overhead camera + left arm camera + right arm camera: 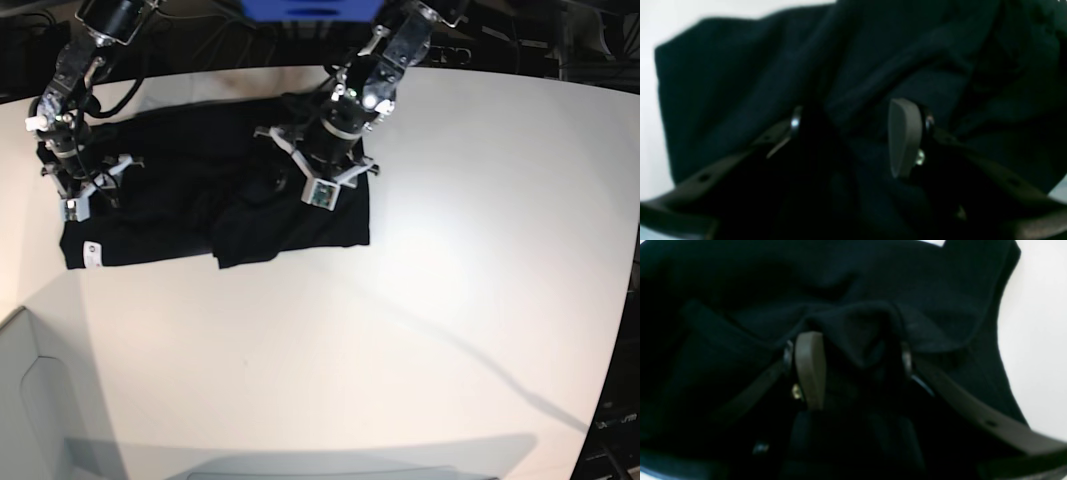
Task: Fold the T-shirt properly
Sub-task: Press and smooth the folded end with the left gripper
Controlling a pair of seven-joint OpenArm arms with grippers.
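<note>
The black T-shirt (190, 200) lies spread and rumpled on the white table (450, 300), at its far left, with a small white tag (90, 253) near its front left corner. My left gripper (318, 172) hangs over the shirt's right part. In the left wrist view its jaws (850, 111) stand apart with bunched T-shirt (740, 76) cloth between them. Over the shirt's left edge sits my right gripper (80, 185). Its jaws (857, 340) are also apart, and a ridge of T-shirt (923, 290) cloth rises between the fingers.
A pale grey bin (30, 400) stands at the table's front left corner. Cables and a blue object (310, 8) lie beyond the far edge. Bare white table shows beside the cloth in both wrist views.
</note>
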